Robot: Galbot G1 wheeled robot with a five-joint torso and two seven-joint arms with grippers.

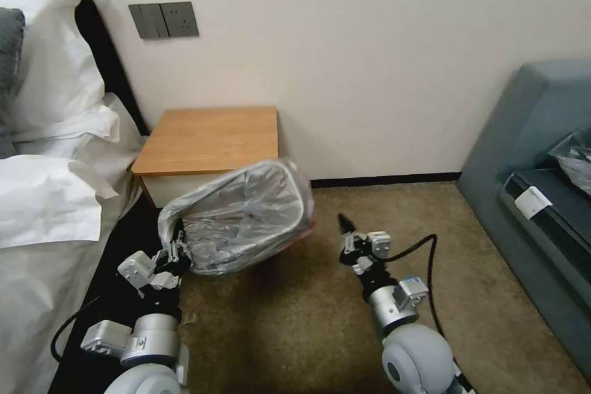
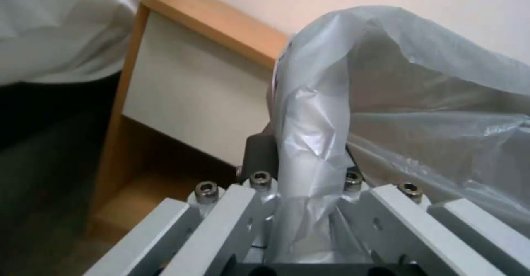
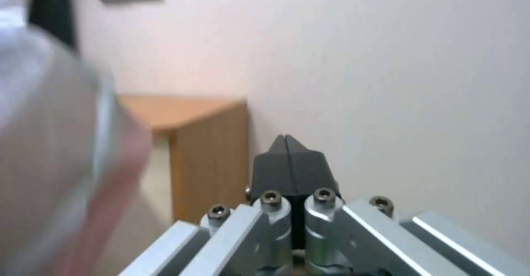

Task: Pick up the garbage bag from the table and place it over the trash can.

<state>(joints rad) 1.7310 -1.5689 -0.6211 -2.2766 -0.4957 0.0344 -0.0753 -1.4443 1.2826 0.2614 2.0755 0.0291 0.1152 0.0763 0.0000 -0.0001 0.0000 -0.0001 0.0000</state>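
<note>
Standing here, the bed (image 1: 43, 197) is the big obstacle: it runs right along the left arm, and the arm has hardly any room on that side. The sofa (image 1: 542, 184) sits well off to the right, so the carpet (image 1: 295, 332) in between is the open lane.

The desk (image 1: 206, 138) is bare on top; its front edge is right behind the trash can (image 1: 258, 197), which looks tipped up, mouth toward me. The garbage bag (image 1: 240, 221) is already stretched over it, pink edge showing on the right.

The left gripper (image 1: 175, 250) is clenched on the can's film-covered rim at the lower left corner. The right gripper (image 1: 343, 221) is closed on nothing, hovering near the can's right side, not touching.

My worry: the can seems to hang off that one pinch of the rim. I'd guess a jerk could tear the film, peel the bag off the rim, or knock the can into the desk edge.
</note>
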